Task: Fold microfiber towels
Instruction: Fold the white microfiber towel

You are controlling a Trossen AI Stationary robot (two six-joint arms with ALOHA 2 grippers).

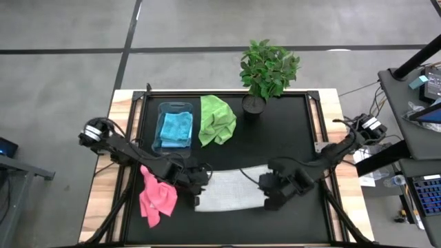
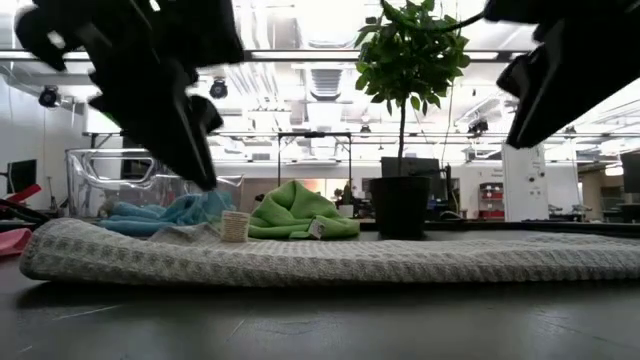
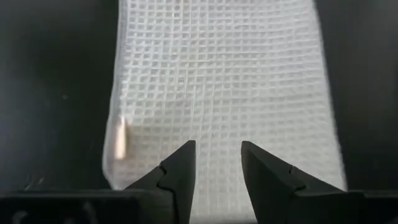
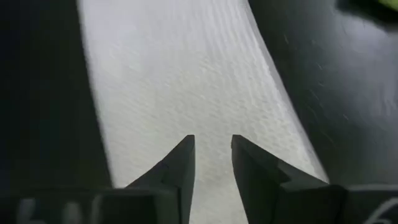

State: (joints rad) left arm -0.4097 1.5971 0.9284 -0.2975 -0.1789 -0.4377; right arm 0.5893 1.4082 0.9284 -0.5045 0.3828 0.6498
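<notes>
Surface: black mat [image 1: 303, 138] on a wooden table, workshop room seen behind it.
Grey-white towel [image 1: 231, 190]: laid flat as a long strip, spanning between the 2 grippers.
Left gripper [image 3: 217, 163]: held over one end of the strip, fingers parted, nothing pinched.
Right gripper [image 4: 212, 154]: held over the opposite end, fingers parted, nothing pinched.
Pink towel [image 1: 157, 197]: crumpled just outside the left gripper.
Blue towels [image 1: 174, 129]: stacked in the clear bin [image 1: 160, 110], beyond the left gripper.
Green towel [image 1: 216, 120]: bunched beyond both grippers, beside the potted plant [image 1: 267, 69].
Step judged: next fold of the strip.
Done well: 1 end should be pinched through all layers at the edge, lifted low, carried over the other end, edges aligned before release.
</notes>
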